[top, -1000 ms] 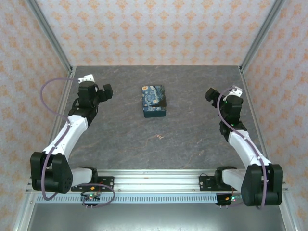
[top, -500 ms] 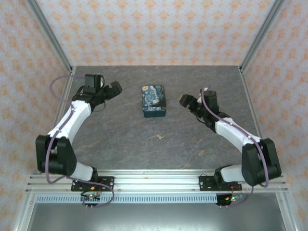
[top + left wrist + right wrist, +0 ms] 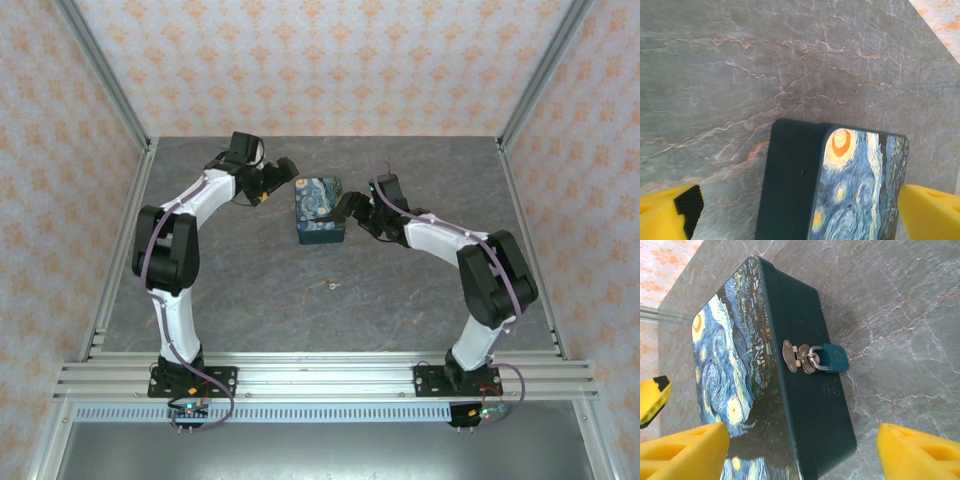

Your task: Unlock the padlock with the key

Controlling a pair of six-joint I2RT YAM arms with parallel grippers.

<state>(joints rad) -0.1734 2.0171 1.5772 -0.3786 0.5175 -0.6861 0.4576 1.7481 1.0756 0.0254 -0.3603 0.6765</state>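
Bracketing the box, the left gripper and right gripper both stand spread wide and hold nothing, while the padlock hangs shut from the hasp on the box's side wall, facing the right gripper. The key, seemingly the tiny pale speck on the bench, lies well apart from the box, toward the arm bases. One gripper would best steady the box while the other fetches the key, pinching its head so the blade juts free.
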